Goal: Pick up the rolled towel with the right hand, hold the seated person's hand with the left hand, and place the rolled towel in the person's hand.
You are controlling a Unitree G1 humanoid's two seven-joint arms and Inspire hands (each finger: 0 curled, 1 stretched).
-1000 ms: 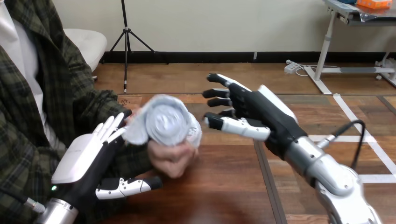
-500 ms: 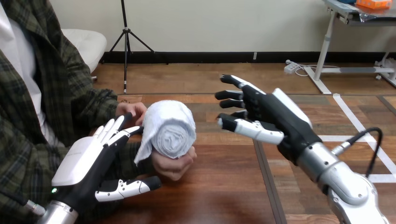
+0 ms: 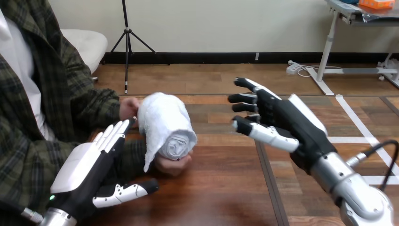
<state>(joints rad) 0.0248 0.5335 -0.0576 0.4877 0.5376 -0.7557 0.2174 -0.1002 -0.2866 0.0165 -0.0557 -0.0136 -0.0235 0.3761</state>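
Observation:
The rolled white towel (image 3: pixel 165 123) lies in the person's hand (image 3: pixel 172 165) at the table's left, with their other hand (image 3: pixel 128 108) touching its far end. My left hand (image 3: pixel 89 175) is open beside the person's forearm, fingers straight along the sleeve and thumb stretched out beneath the wrist; it grips nothing. My right hand (image 3: pixel 277 120) hovers open to the right of the towel, fingers spread toward it, a clear gap between them.
The wooden table (image 3: pixel 235 188) stretches ahead, with a dark seam running down its middle. The person's sleeve and torso (image 3: pixel 42 117) fill the left side.
My right hand has drawn back to the right, away from the towel. The person has turned the towel in their hand and lowered it. My left hand has slipped slightly lower.

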